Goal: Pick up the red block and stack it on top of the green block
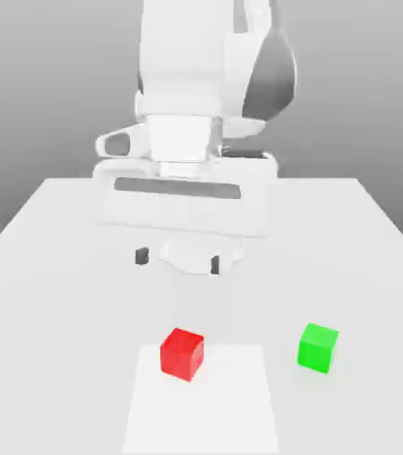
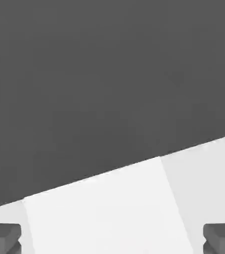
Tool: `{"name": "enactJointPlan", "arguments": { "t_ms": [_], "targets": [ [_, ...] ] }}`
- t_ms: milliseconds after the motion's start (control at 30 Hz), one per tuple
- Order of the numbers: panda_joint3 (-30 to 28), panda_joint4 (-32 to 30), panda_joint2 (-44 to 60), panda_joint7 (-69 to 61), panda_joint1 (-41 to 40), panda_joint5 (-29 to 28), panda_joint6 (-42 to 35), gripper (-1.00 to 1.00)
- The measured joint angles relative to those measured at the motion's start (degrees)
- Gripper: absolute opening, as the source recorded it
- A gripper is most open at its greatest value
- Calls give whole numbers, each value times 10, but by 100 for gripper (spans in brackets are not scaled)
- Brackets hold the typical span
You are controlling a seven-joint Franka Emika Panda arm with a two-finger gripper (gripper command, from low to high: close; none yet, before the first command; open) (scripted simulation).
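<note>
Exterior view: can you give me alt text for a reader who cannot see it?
A white robot arm hangs over a white table, its gripper open and empty. Nearer the camera sit a red block and, apart on the exterior view's right, a green block.

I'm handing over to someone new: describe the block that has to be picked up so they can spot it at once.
On the white table, find the brighter rectangular patch at the near edge in the exterior view. The red block sits on that patch's far-left corner. The green block, same size, sits off the patch to the right.
</note>
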Motion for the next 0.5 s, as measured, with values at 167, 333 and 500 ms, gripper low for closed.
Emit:
{"name": "enactJointPlan", "arguments": {
  "t_ms": [167, 333, 500],
  "targets": [
    [-3, -44, 132, 34, -8, -1, 99, 0],
    [-17, -33, 232, 46, 3, -16, 184, -100],
    [-17, -33, 232, 48, 3, -18, 185, -100]
  ]
}}
